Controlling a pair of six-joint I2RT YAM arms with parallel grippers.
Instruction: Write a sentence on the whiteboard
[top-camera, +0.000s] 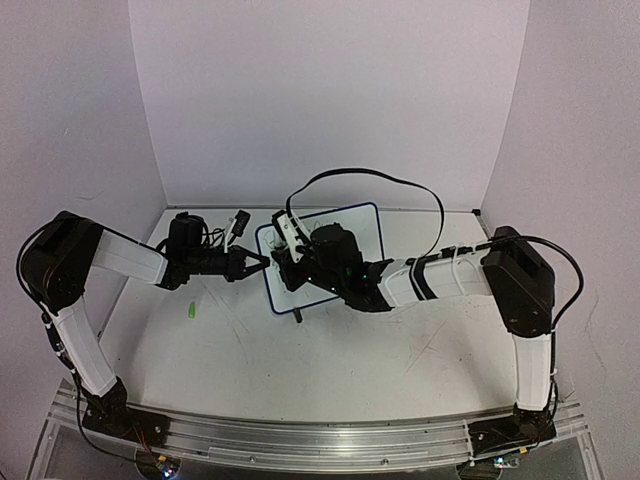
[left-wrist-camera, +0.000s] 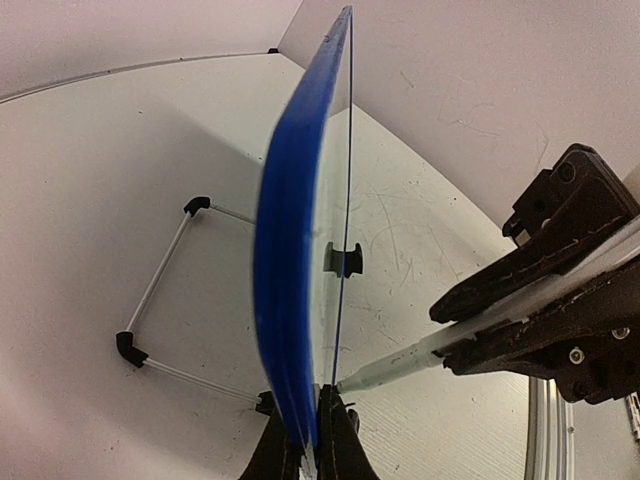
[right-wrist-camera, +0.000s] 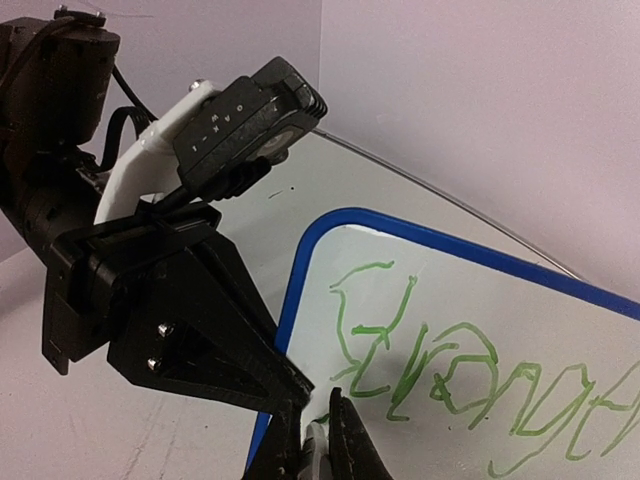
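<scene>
1. Small white rectangular whiteboard (top-camera: 358, 228) with a blue frame stood tilted at table centre, 12 o'clock of the arm bases, its face turned to the pen.
2. Left gripper (left-wrist-camera: 312, 435) was pinched fully closed on the board's edge, likely bracing it against writing pressure.
3. Right gripper (right-wrist-camera: 318, 445) was clamped tight on a slim white marker pen (left-wrist-camera: 395, 368), tip at the board face.
4. Green handwritten sentence (right-wrist-camera: 440, 375) lay toward 3 o'clock of the tip and looked unfinished.
</scene>
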